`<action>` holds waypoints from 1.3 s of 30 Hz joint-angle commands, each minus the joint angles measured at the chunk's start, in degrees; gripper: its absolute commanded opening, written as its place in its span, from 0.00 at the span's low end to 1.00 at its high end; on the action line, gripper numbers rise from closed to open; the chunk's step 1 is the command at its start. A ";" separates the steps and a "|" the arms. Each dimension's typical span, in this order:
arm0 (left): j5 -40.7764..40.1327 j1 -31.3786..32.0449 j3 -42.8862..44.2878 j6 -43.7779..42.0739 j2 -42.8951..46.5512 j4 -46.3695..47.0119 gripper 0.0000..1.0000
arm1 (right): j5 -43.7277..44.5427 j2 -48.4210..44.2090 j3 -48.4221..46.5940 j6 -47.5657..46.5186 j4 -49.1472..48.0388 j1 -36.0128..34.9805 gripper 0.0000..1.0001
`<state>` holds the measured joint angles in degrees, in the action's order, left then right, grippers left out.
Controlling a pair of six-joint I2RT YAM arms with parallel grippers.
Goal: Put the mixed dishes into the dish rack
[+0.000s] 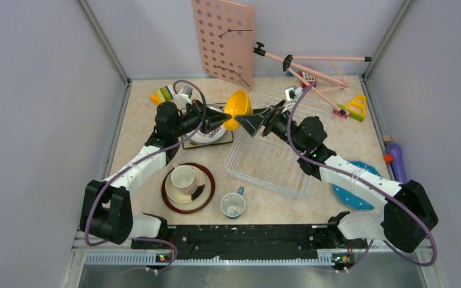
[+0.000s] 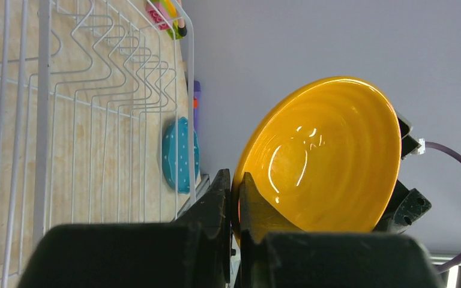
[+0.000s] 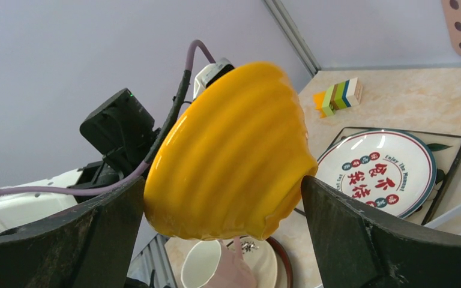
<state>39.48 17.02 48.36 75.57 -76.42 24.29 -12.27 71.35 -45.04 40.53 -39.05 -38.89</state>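
Observation:
My left gripper (image 1: 223,117) is shut on the rim of the yellow bowl (image 1: 238,107) and holds it tilted in the air at the left edge of the white wire dish rack (image 1: 264,162). In the left wrist view the fingers (image 2: 223,198) pinch the bowl's (image 2: 324,162) rim. My right gripper (image 3: 222,185) is open, its fingers on either side of the bowl's ribbed underside (image 3: 228,150). The pink cup (image 1: 184,178) stands on the cream plate (image 1: 197,187) and the brown-rimmed plate (image 1: 207,198). The blue-grey mug (image 1: 233,204) stands near the front. The white plate with characters (image 1: 207,135) lies on the square floral plate (image 1: 187,144).
The blue polka-dot plate (image 1: 351,195) lies partly under my right arm. The pink pegboard (image 1: 222,39) and a pink stand (image 1: 312,66) are at the back. Toy blocks (image 1: 163,95) lie back left, a yellow toy (image 1: 356,107) back right, a purple toy (image 1: 394,159) by the right wall.

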 commanded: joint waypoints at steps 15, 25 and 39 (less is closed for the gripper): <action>-3.30 0.65 -1.40 -3.53 2.03 3.40 0.00 | 5.06 -3.29 -3.01 2.00 3.96 -0.63 0.29; -4.22 0.82 0.29 -7.74 1.41 -2.19 0.39 | 9.43 -7.17 -3.13 -0.90 11.88 -0.64 0.08; -11.08 1.44 4.63 -24.63 4.54 -21.77 0.78 | 24.74 -13.34 -14.38 -15.69 53.14 -0.57 0.03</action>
<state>31.92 18.28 49.10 61.19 -75.81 10.90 5.34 61.43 -52.47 32.75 -2.02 -39.22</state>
